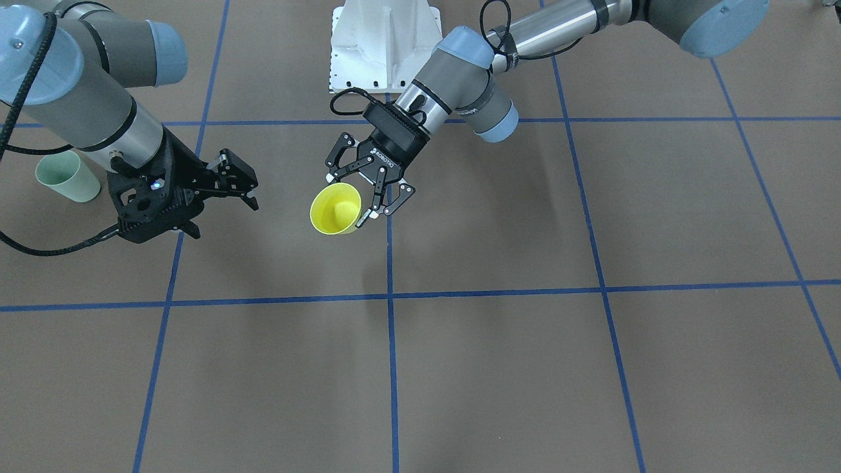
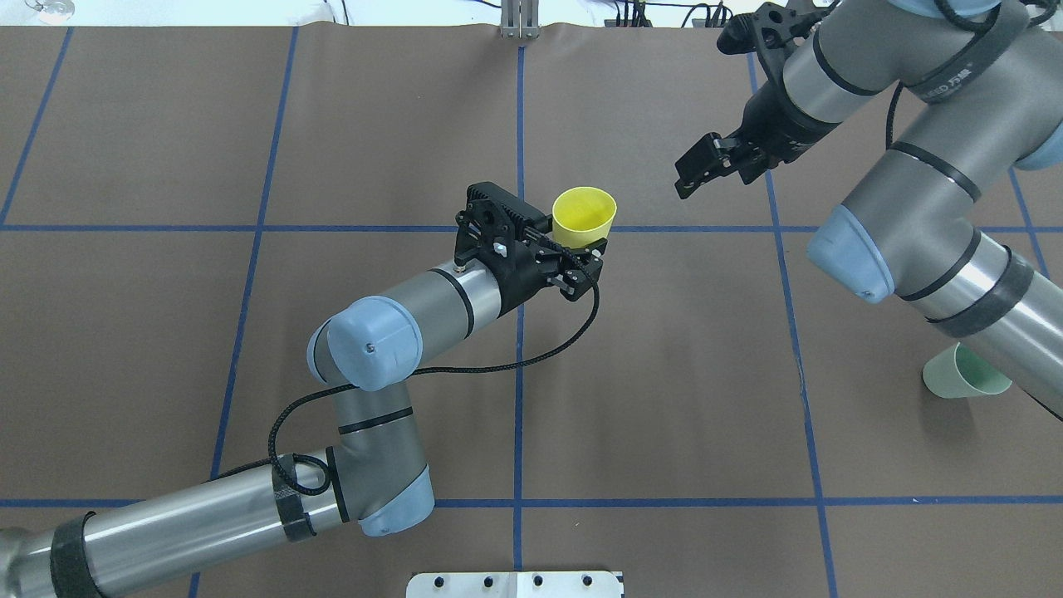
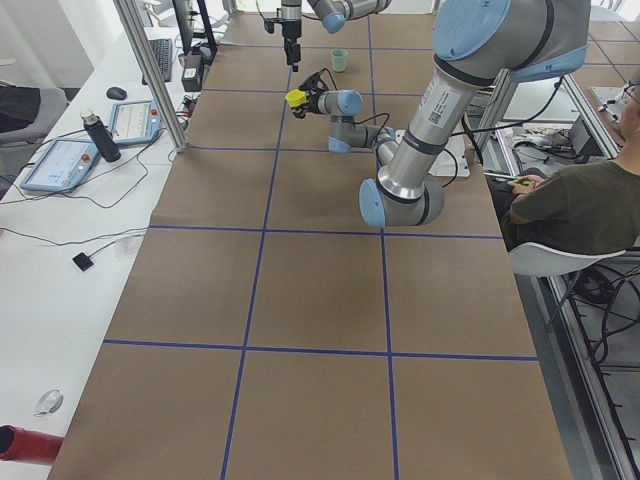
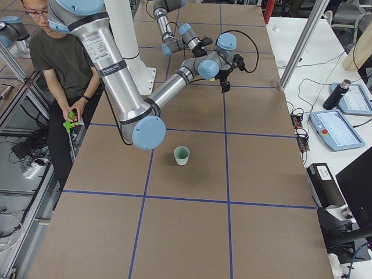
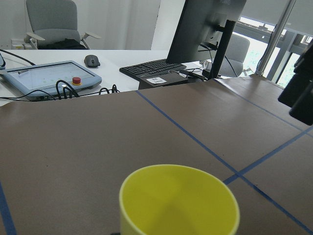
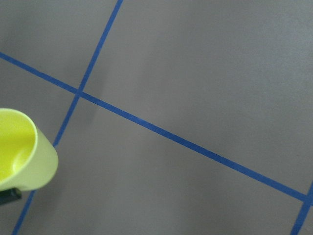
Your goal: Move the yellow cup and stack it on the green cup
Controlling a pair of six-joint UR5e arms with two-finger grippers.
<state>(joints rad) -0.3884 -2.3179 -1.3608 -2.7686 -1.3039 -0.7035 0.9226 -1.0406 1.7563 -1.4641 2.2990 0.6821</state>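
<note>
The yellow cup [image 1: 336, 208] hangs tilted above the table near its middle, mouth up, gripped at its side by my left gripper [image 1: 368, 190]. It also shows in the overhead view [image 2: 584, 218], the left wrist view [image 5: 178, 200] and the right wrist view [image 6: 19, 156]. My right gripper [image 1: 223, 217] is open and empty, held above the table a short way from the yellow cup on the robot's right; in the overhead view it [image 2: 706, 170] points toward the cup. The green cup [image 1: 66, 176] stands upright on the table behind the right arm, partly hidden by that arm in the overhead view [image 2: 963, 374].
The white robot base plate [image 1: 384, 46] sits at the table's near edge. Blue tape lines [image 2: 519, 374] grid the brown table. A keyboard [image 5: 151, 67] and a teach pendant [image 5: 49, 78] lie on a desk beyond the far edge. A seated person [image 4: 55, 64] is beside the robot.
</note>
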